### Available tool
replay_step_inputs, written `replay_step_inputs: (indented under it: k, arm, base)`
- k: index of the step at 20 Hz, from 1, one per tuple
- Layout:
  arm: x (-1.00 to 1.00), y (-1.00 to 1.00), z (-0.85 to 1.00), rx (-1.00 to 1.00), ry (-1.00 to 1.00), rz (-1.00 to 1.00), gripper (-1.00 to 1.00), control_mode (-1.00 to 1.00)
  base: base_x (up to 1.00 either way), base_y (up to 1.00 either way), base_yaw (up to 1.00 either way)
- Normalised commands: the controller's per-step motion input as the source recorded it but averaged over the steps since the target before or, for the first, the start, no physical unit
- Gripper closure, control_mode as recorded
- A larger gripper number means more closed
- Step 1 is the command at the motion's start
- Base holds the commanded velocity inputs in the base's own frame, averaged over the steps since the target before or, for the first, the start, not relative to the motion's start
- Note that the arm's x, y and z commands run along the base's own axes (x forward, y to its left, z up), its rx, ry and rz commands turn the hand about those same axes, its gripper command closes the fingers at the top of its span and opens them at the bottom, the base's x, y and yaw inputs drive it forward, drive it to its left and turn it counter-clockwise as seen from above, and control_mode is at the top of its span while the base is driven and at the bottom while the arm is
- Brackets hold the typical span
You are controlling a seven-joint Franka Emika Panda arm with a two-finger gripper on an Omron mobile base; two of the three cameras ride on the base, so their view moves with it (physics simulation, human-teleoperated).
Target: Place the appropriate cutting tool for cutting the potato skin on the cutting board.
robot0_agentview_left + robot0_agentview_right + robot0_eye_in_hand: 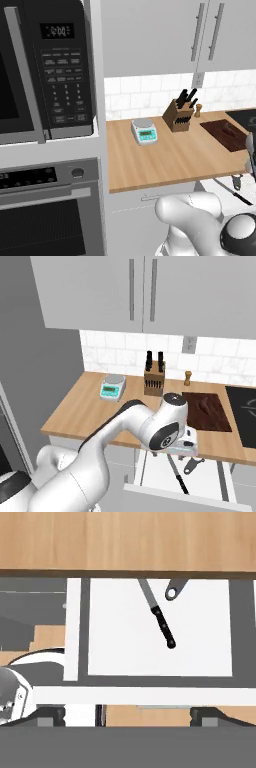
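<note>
Two tools lie in the open white drawer (pixel 160 657) under the pale wooden countertop (pixel 170 155): a long knife with a grey blade and black riveted handle (pixel 161 621), lying diagonally, and a small grey utensil with a ring end (pixel 175 590) just beside the blade, partly tucked under the counter edge. Black microwave (pixel 45 65) and oven (pixel 45 210) stack at far left of the left base view. White Franka arm (pixel 145 426) bends over the counter front, hand pointing down above the drawer. Flat dark reddish-brown rectangular cutting board (pixel 206 411) sits on the counter right of the wooden knife block with black handles (pixel 154 378); a lumpy shape on the board is the same dark tone, cannot tell if that is the potato. Small white-and-teal kitchen scale (pixel 112 387) left of the block, small brown pepper mill (pixel 188 377) behind the board. Gripper (pixel 127 714) hangs above the drawer, holding nothing; fingertips (pixel 50 714) well apart, spread wide.
</note>
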Motion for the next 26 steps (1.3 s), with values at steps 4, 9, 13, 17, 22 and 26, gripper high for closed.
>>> replay_step_inputs:
  k: [4, 9, 13, 17, 22, 26]
  arm:
    - [-0.09, -0.73, -0.24, 0.0, 0.17, -0.07, -1.0, -1.0]
    - [0.0, -0.57, -0.43, 0.0, 0.15, -0.12, -1.0, -1.0]
    - [0.08, -0.1, -0.3, -0.01, 0.06, -0.1, -1.0, -1.0]
    - [0.0, 0.0, -0.35, 0.0, 0.0, -0.08, -1.0, -1.0]
    - [0.0, 0.0, -0.5, -0.01, 0.0, -0.06, -1.0, -1.0]
    - [0.1, 0.0, -0.4, -0.04, -0.05, -0.03, -1.0, -1.0]
  base:
    - [0.0, 0.0, 0.0]
    - [0.0, 0.0, 0.0]
    - [0.0, 0.0, 0.0]
    - [0.0, 0.0, 0.0]
    - [0.0, 0.0, 0.0]
    - [0.0, 0.0, 0.0]
